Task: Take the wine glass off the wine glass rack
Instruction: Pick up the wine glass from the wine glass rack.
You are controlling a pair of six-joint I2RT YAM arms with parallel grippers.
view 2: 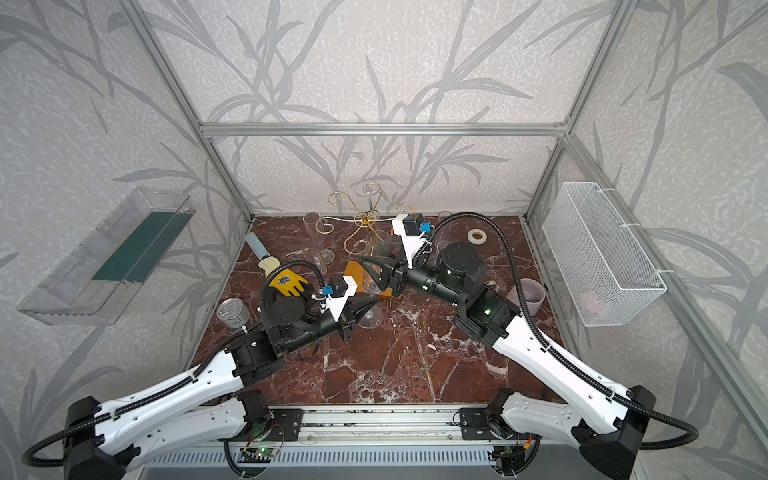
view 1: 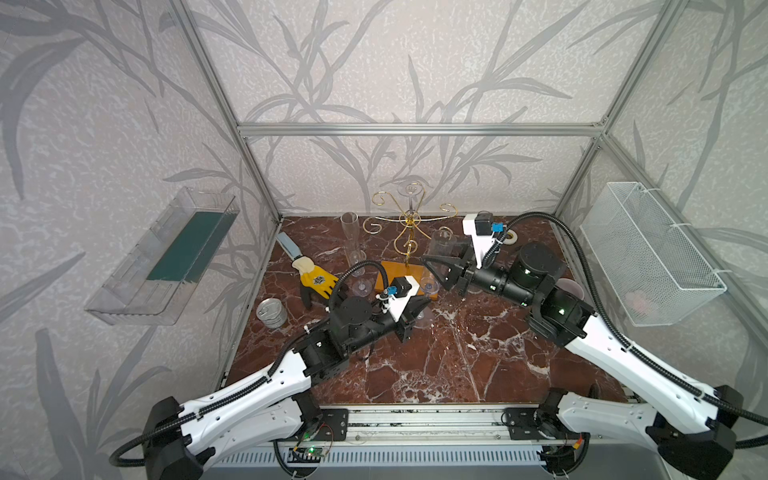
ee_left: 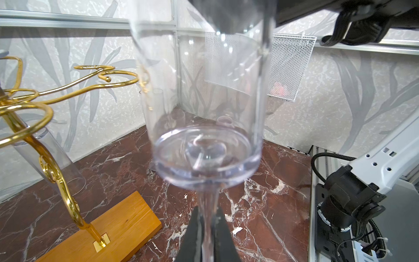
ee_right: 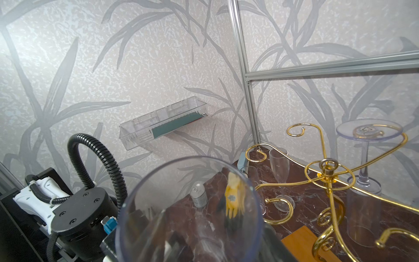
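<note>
A clear wine glass (view 1: 441, 245) (ee_left: 204, 95) stands upright off the rack, just right of its orange wooden base (view 1: 405, 279). My left gripper (view 1: 424, 305) (ee_left: 207, 212) is shut on its stem, low down. My right gripper (view 1: 437, 262) (ee_right: 188, 238) straddles the bowl from the right. Whether its fingers press the glass wall I cannot tell. The gold wire wine glass rack (view 1: 409, 232) (ee_right: 326, 177) stands at the back. A second wine glass (view 1: 410, 198) (ee_right: 367, 158) hangs upside down from a rear arm.
A tall flute (view 1: 352, 241), a yellow glove (view 1: 316, 280) and a tin can (view 1: 271, 312) lie left of the rack. A tape roll (view 1: 509, 237) and a pale cup (view 2: 528, 293) sit at the right. A wire basket (view 1: 648, 253) and a clear tray (view 1: 166, 253) hang on the side walls.
</note>
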